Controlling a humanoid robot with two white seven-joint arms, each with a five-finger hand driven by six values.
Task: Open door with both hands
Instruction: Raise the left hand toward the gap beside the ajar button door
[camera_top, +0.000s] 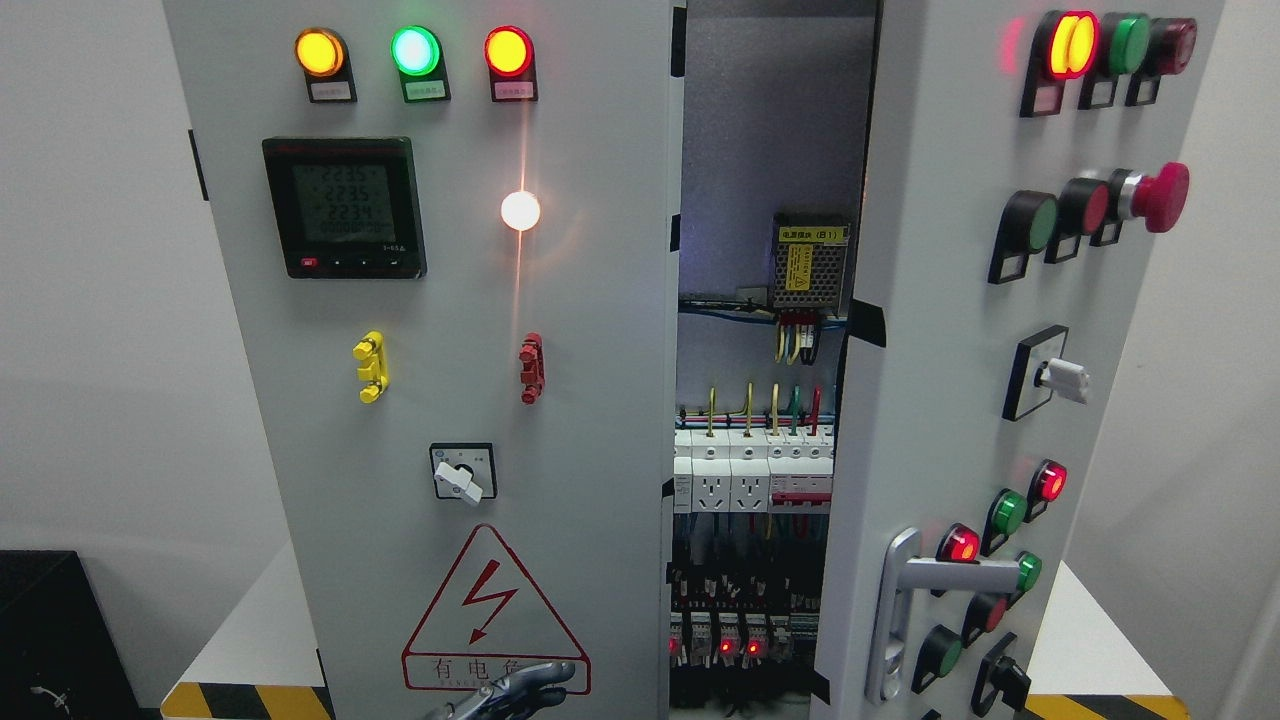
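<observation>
- I see a cabinet with two doors: the right door (960, 380) is swung partly out towards me, and the left door (440, 350) looks shut or nearly so
- Between them the gap shows breakers (750, 470) and wiring
- Only one hand (520, 685) is visible, at the bottom edge just left of the middle, in front of the warning sign (495, 615) on the left door; I cannot see which side its arm enters from
- Its fingers are open and stretched out and hold nothing; I cannot tell if they touch the door
- The other hand is out of view
- To do this step well, I would hook the fingers on the left door's free edge by the gap, pull out slowly along the hinge arc, and keep clear of the live wiring inside
- The right door's handle (900, 610) sits low on it, for widening that side
</observation>
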